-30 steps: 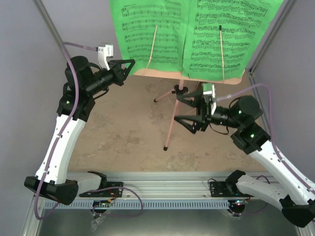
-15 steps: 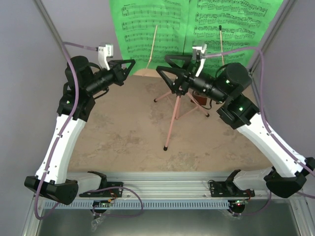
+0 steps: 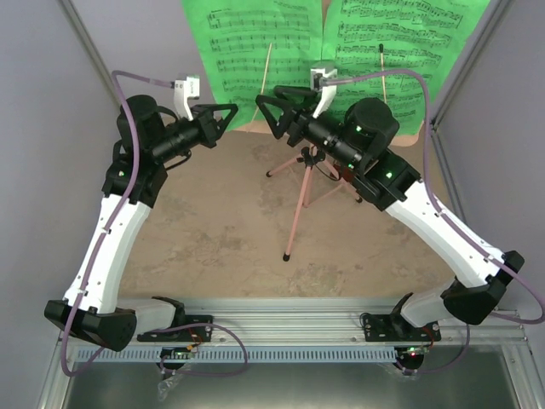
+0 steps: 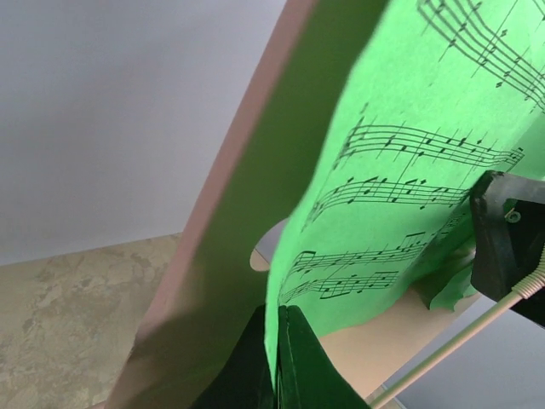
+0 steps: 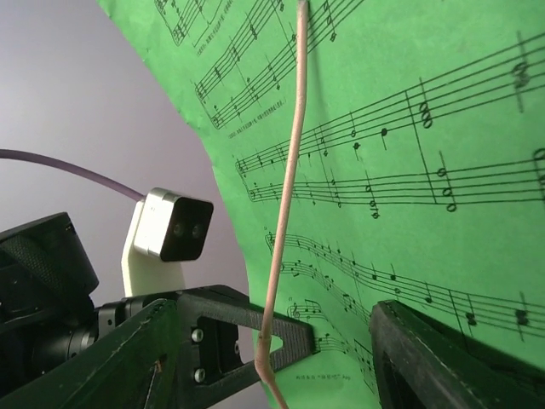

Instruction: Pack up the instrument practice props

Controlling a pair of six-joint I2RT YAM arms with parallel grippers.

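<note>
The green sheet-music pages (image 3: 247, 60) stand on the desk of the pink music stand (image 3: 299, 209), at the back of the table. My left gripper (image 3: 230, 111) is shut on the lower left corner of the left page (image 4: 400, 170), the paper edge pinched between its fingertips (image 4: 277, 341). My right gripper (image 3: 268, 118) hovers open in front of that same page (image 5: 409, 128). The stand's thin pink page-holder wire (image 5: 289, 170) runs between its fingers without touching them. A bit of brown under the right arm (image 3: 343, 173) may be the metronome.
The stand's tripod legs (image 3: 289, 251) spread over the mottled brown tabletop. Grey walls close in on both sides, with metal frame posts (image 3: 85, 38) at the back corners. The left wrist camera (image 5: 170, 230) sits close beside my right gripper.
The right arm rose from under the desk and swung left, in front of the left page, with its jaws narrowing a little. The left gripper kept its hold and barely moved.
</note>
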